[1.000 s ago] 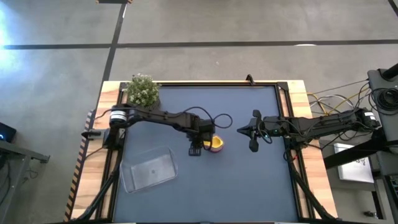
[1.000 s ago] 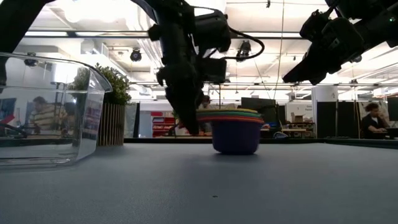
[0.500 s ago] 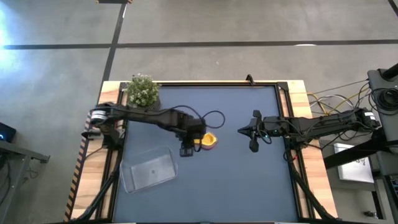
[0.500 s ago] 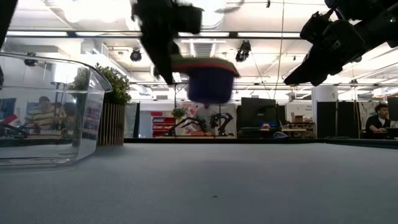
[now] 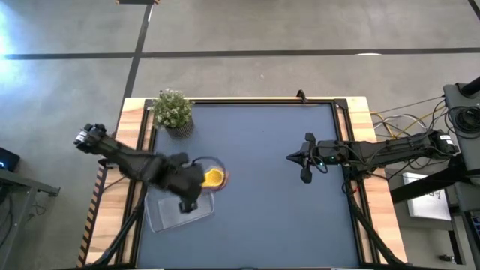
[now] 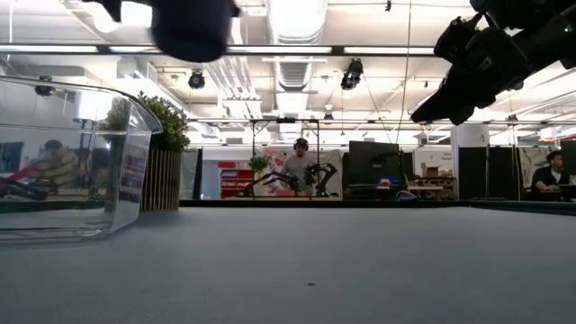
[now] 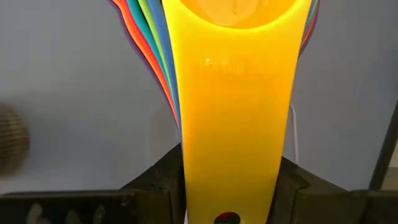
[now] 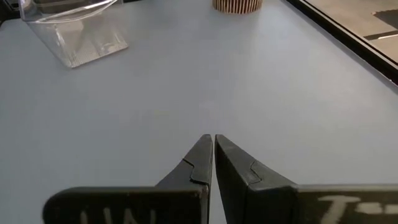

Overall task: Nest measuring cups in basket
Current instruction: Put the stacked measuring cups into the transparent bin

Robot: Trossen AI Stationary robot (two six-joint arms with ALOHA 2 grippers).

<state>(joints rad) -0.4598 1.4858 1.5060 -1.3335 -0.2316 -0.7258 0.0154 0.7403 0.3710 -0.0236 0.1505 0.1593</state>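
The measuring cups (image 5: 214,178) are nested into one stack, yellow on top and dark purple at the bottom (image 6: 193,27). The stack hangs in the air over the far right corner of the clear basket (image 5: 161,217). My left gripper (image 5: 196,187) is shut on the stacked handles. In the left wrist view the yellow handle (image 7: 230,124) covers the fanned orange, green, blue and purple ones. The basket rests flat on the table's near left part. My right gripper (image 5: 289,157) hovers shut and empty above the table's right half. My left gripper pinches the nested cups' stacked handles (image 7: 230,168) between its two fingers (image 7: 165,183), one on each long edge, near the handles' free end. The fingers slant steeply down from above and lie along the handles. The stack is lifted clear, with the bowls' openings up.
A small potted plant (image 5: 172,110) stands at the table's far left corner, just beyond the basket. The dark mat between the basket and my right gripper (image 8: 213,143) shows bare. A raised black frame (image 5: 341,112) borders the mat.
My left gripper has lifted the cup stack off the table at the middle. It has carried the stack up and toward the near left, to above the basket's far right corner, rolling its wrist on the way. The stack stays nested in the hold.
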